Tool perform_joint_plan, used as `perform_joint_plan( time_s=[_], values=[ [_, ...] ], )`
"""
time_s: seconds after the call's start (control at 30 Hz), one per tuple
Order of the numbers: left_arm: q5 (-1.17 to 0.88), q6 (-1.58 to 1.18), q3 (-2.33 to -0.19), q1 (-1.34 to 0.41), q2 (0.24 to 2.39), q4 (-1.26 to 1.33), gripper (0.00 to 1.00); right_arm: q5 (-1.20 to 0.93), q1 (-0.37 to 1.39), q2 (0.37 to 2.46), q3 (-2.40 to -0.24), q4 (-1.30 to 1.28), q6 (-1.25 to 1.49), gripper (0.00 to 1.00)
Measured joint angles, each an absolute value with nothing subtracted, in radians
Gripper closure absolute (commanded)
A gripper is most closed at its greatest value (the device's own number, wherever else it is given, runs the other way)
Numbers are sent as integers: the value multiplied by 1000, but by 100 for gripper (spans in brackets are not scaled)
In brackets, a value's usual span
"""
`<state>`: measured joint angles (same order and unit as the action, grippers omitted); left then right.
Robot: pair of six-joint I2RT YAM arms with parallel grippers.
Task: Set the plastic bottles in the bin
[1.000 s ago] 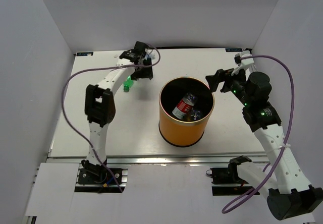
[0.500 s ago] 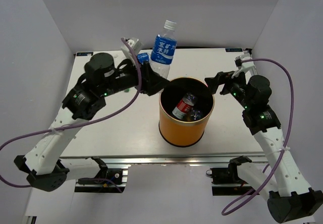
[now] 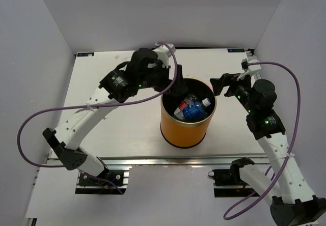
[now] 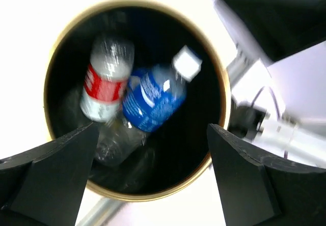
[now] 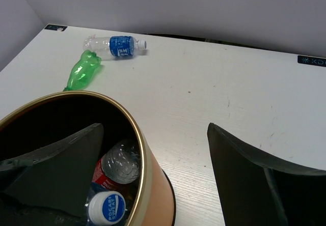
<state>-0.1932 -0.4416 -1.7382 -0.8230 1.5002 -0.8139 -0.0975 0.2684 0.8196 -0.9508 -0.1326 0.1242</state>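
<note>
For the left gripper (image 4: 153,129): spread wide, gripping nothing, poised straight above the mouth of the bin (image 3: 184,130). Directly below it, inside the bin: a blue-labelled bottle (image 4: 153,96), lying aslant, white cap up and to the right in the wrist view, against a red-labelled bottle (image 4: 104,86) just to its left. Nothing to grasp there.

For the right gripper (image 5: 155,126): likewise wide open and empty, held just beside the bin's rim on its right side. Ahead of it and off to the left, beyond the bin, on the table (image 5: 229,83): a green bottle (image 5: 84,69) and, just past that, a clear bottle (image 5: 116,46) with a blue label. Both lying flat and close together; whether touching cannot be told.

Green bottle's long axis: slanting, narrow end seemingly toward the bin. Clear bottle's long axis: across the view, white cap pointing right.

Judged nearer to the left arm, both lying off the bin's far-left side; from the right, reachable only by crossing over the bin. Probably calls for the left gripper, fingers set across the bottle's length.
</note>
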Motion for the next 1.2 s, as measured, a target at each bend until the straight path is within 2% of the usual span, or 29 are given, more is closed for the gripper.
perform_joint_plan(
  time_s=[0.2, 0.4, 0.5, 0.63, 0.77, 0.97, 1.03, 1.07, 1.17, 1.2],
  values=[
    [65, -448, -1892, -783, 1486, -838, 2, -83, 268, 820, -951, -133, 124, 11],
    [47, -476, -1775, -376, 1530, -779, 2, -85, 268, 838, -951, -138, 124, 11],
    [-9, -461, -1762, -214, 1669, -735, 2, -89, 268, 839, -951, -139, 124, 11],
    [-96, -425, -1848, -110, 1935, -699, 2, -93, 268, 844, -951, -139, 124, 11],
    [-158, -351, -1954, -72, 2170, -672, 2, -92, 268, 860, -951, -140, 123, 11],
    [-208, -265, -2046, -76, 2358, -678, 2, -84, 268, 883, -973, -175, 102, 11],
    [-231, -258, -2062, -76, 2395, -678, 11, -84, 268, 879, -978, -177, 92, 11],
    [-244, -259, -2071, -77, 2411, -678, 29, -83, 268, 876, -978, -176, 85, 11],
    [-284, -274, -2107, -78, 2435, -683, 64, -73, 268, 862, -978, -176, 67, 10],
    [-297, -280, -2118, -78, 2437, -689, 79, -69, 268, 859, -978, -177, 63, 11]
  ],
)
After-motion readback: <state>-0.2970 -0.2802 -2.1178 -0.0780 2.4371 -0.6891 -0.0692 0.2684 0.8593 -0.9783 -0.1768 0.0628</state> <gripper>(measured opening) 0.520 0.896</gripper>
